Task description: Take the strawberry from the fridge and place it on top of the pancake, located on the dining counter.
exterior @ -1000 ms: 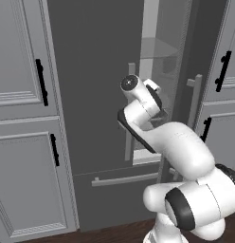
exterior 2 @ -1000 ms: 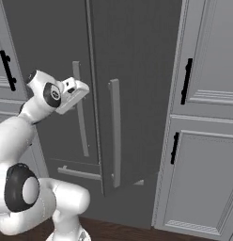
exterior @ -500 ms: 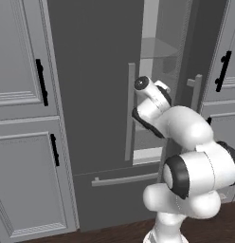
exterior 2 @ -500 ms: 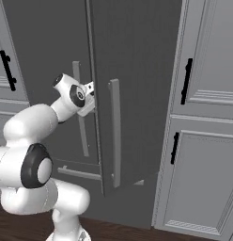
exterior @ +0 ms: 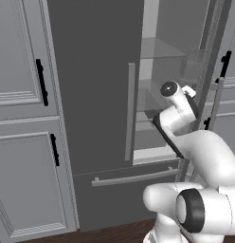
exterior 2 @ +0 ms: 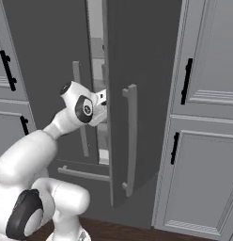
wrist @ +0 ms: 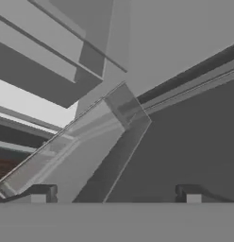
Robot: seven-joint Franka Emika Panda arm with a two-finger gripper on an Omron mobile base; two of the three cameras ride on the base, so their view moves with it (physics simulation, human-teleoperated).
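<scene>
The fridge (exterior: 91,85) stands straight ahead, a dark grey double-door unit. Its left door is shut. Its right door (exterior 2: 137,70) hangs partly open, leaving a gap onto the light grey interior and clear glass shelves (exterior: 162,47). My hand (exterior: 182,100) reaches into that gap at mid height, beside the edge of the open door (exterior 2: 107,117). In the hand view my gripper (wrist: 115,194) is open, with nothing between its fingertips (wrist: 41,193). A glass shelf (wrist: 90,142) runs slantwise just ahead of it. The strawberry is hidden. The pancake and the dining counter are out of view.
Panelled grey cabinets with black handles flank the fridge on the left (exterior: 20,95) and right (exterior 2: 207,141). A freezer drawer with a bar handle (exterior: 133,178) sits below the doors. The open door's long handle (exterior 2: 131,136) juts out near my arm.
The right fridge door has swung wider open. My hand has moved across from the front of the doors into the gap. The cabinets have stayed put.
</scene>
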